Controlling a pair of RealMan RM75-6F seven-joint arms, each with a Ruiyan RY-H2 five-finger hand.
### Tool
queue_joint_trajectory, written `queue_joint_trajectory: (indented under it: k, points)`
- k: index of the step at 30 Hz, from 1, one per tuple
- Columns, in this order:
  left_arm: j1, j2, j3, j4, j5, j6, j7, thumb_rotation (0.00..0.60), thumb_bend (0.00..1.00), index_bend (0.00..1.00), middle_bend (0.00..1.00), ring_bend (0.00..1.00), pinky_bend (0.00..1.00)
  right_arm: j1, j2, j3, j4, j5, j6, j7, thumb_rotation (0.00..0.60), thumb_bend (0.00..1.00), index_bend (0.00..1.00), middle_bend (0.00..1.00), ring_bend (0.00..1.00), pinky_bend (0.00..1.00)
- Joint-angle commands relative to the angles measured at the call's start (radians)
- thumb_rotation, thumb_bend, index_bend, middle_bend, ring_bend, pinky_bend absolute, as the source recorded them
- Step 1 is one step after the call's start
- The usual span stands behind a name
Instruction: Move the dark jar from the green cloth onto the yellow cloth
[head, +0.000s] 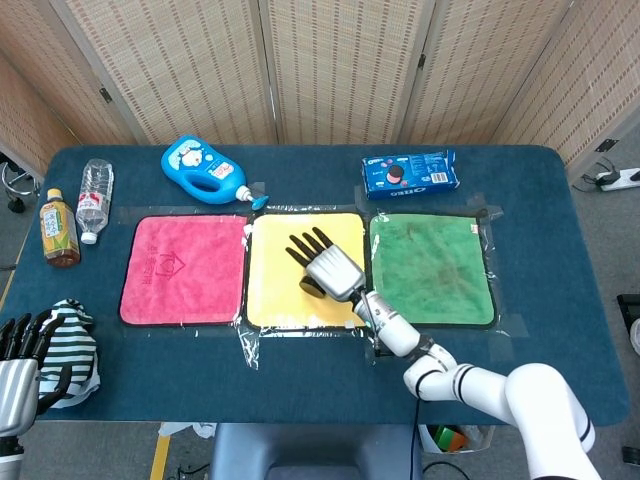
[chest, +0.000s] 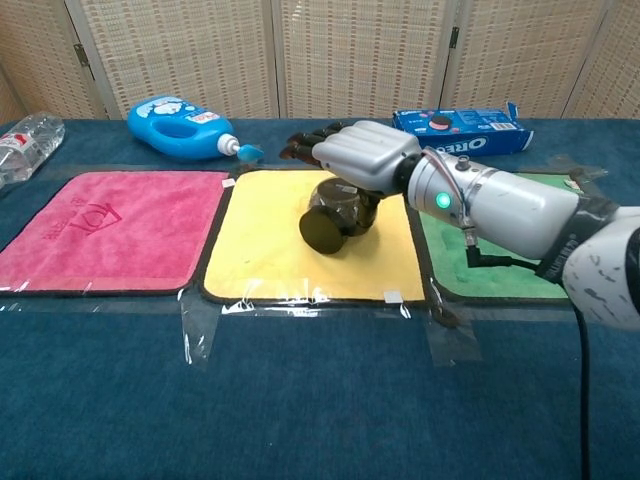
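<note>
On the yellow cloth (chest: 262, 250), a little right of its middle, the dark jar (chest: 334, 214) lies on its side with its black lid facing the near edge of the counter (chest: 300, 400); only the chest view shows this, since in the head view the right hand (head: 326, 266) covers nearly all of the jar. The chest view also shows that hand resting palm-down on top of the jar, fingers stretched out flat toward 11 o'clock rather than wrapped around it, so whether it truly grips the jar I cannot tell. The head view alone shows the left hand (head: 18, 362), low at the counter's 8 o'clock corner, fingers apart and holding nothing, just beside a striped cloth (head: 70, 345). It also shows a tea bottle (head: 59, 229) and a clear water bottle (head: 94, 199) at the 9 o'clock edge. Both views show the blue detergent bottle (chest: 183, 129) toward 11 o'clock and the cookie box (chest: 460, 123) toward 1 o'clock, each beyond the cloths. The green cloth (chest: 520, 255) lies bare at 3 o'clock of the yellow one, partly under the right forearm; the pink cloth (chest: 105, 230) lies bare at 9 o'clock. Open yellow cloth remains left of and in front of the jar, and a wide strip of bare counter runs along the near edge.
</note>
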Motion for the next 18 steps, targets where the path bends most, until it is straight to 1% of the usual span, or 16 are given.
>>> queue_joint_trajectory:
  k: [1, 3, 5, 7, 9, 12, 15, 16, 18]
  points:
    - [0.001, 0.0, -0.002, 0.003, -0.004, -0.001, -0.002, 0.6, 0.46, 0.17, 0.11, 0.07, 0.02, 0.028, -0.023, 0.025, 0.029, 0.014, -0.012, 0.016, 0.6, 0.18, 0.0, 0.0, 0.0, 0.0]
    - [0.0, -0.001, -0.004, 0.006, -0.009, -0.003, -0.007, 0.6, 0.46, 0.17, 0.11, 0.07, 0.02, 0.018, -0.008, 0.017, 0.006, 0.002, 0.01, 0.029, 0.6, 0.18, 0.0, 0.0, 0.0, 0.0]
    - [-0.001, -0.001, -0.006, 0.01, -0.013, -0.005, -0.012, 0.6, 0.46, 0.17, 0.11, 0.07, 0.02, -0.008, 0.033, -0.001, -0.054, -0.017, 0.045, 0.034, 0.6, 0.18, 0.0, 0.0, 0.0, 0.0]
    - [-0.004, -0.002, -0.009, 0.014, -0.011, -0.006, -0.018, 0.6, 0.46, 0.17, 0.11, 0.07, 0.02, -0.045, 0.095, -0.018, -0.147, -0.026, 0.082, 0.024, 0.6, 0.18, 0.0, 0.0, 0.0, 0.0]
    - [-0.006, -0.003, -0.011, 0.016, -0.009, -0.006, -0.025, 0.6, 0.46, 0.17, 0.11, 0.07, 0.02, -0.086, 0.16, -0.03, -0.252, -0.013, 0.105, 0.002, 0.6, 0.18, 0.0, 0.0, 0.0, 0.0]
    - [-0.01, -0.007, -0.012, 0.022, -0.003, -0.008, -0.034, 0.6, 0.46, 0.17, 0.11, 0.07, 0.02, -0.166, 0.291, -0.061, -0.447, 0.012, 0.162, -0.079, 0.6, 0.18, 0.0, 0.0, 0.0, 0.0]
    - [-0.014, -0.007, -0.012, 0.024, 0.005, -0.011, -0.035, 0.6, 0.46, 0.17, 0.11, 0.07, 0.02, -0.233, 0.398, -0.089, -0.59, 0.03, 0.218, -0.152, 0.6, 0.18, 0.0, 0.0, 0.0, 0.0]
    - [-0.016, -0.007, -0.013, 0.024, 0.008, -0.011, -0.038, 0.6, 0.46, 0.17, 0.11, 0.07, 0.02, -0.263, 0.443, -0.103, -0.644, 0.031, 0.252, -0.184, 0.6, 0.18, 0.0, 0.0, 0.0, 0.0]
    - [-0.019, -0.007, -0.015, 0.026, 0.009, -0.012, -0.043, 0.6, 0.46, 0.17, 0.11, 0.07, 0.02, -0.311, 0.508, -0.126, -0.714, 0.027, 0.304, -0.22, 0.6, 0.18, 0.0, 0.0, 0.0, 0.0]
